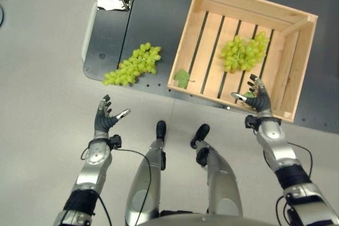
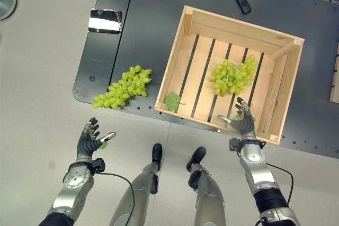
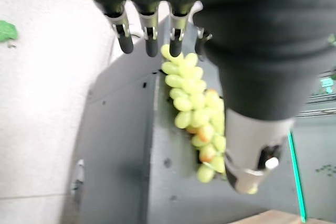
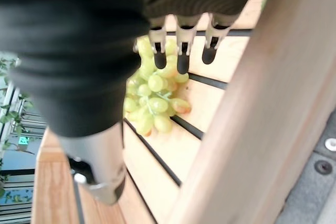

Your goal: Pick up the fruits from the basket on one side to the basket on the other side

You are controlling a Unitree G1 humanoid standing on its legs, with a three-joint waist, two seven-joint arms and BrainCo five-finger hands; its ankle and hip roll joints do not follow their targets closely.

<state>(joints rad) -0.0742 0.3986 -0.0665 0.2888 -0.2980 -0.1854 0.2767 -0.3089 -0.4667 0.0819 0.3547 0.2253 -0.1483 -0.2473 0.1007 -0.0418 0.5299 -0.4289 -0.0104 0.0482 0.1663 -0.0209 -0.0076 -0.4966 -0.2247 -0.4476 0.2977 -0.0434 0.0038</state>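
In the left eye view, our left hand [image 1: 106, 117] hangs open and empty at lower left — the loose grape bunch [image 1: 133, 65] lies just above it, long axis slanting up-right on the dark tabletop [image 1: 153, 19]. In the right wrist view, our right hand [image 4: 181, 45] is spread open and empty over the crate's grapes [image 4: 155, 95] — close detail the head views lack.

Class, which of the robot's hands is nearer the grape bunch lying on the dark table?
Left. The left hand hovers open just short of the grape bunch; the right hand is over the wooden crate.
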